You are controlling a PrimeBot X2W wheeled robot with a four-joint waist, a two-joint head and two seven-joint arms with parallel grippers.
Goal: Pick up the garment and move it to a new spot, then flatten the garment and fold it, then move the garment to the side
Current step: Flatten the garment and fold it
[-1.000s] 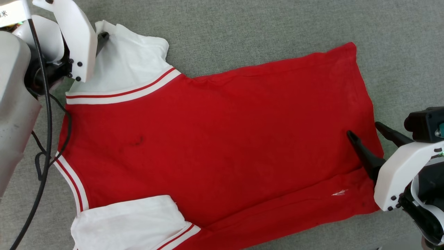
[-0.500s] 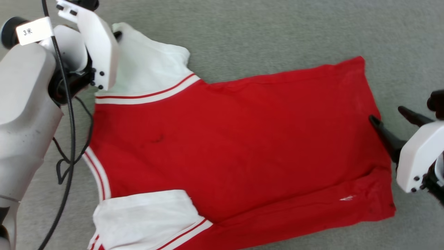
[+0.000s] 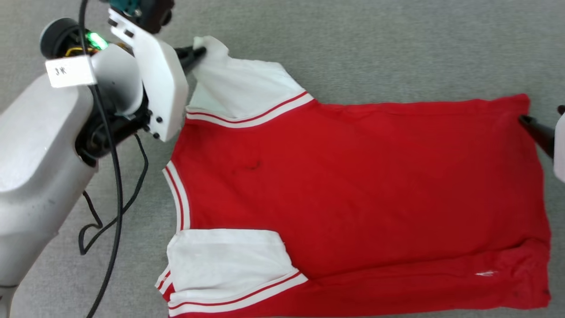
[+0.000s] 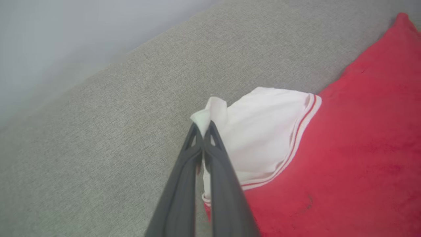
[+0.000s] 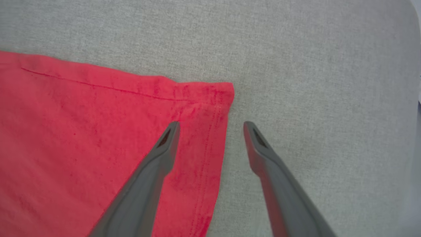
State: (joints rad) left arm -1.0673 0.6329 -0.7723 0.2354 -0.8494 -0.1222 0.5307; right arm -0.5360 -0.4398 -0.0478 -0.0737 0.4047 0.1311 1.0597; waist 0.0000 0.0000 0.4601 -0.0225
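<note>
The garment [image 3: 353, 185] lies spread flat on the grey cloth surface, red body with a white sleeve at its far left and another at its near left. My left gripper [image 3: 197, 52] is shut on the tip of the far white sleeve [image 3: 242, 88], which rises a little off the surface. In the left wrist view the closed fingers [image 4: 210, 154] pinch that sleeve corner of the garment [image 4: 345, 148]. My right gripper [image 5: 211, 124] stands open astride the hem edge of the garment [image 5: 82, 131], close to its far corner. In the head view the right gripper [image 3: 545, 117] sits at the right edge.
A black cable [image 3: 115, 185] hangs from my pale left forearm [image 3: 39, 145] and loops on the surface beside the collar. Grey cloth surface [image 3: 353, 44] extends beyond the garment. A pale wall [image 4: 49, 39] borders it in the left wrist view.
The camera has shifted, so the garment sits further right. My left gripper has shut on the far sleeve's tip and raised it. My right gripper has moved along the hem to its far corner.
</note>
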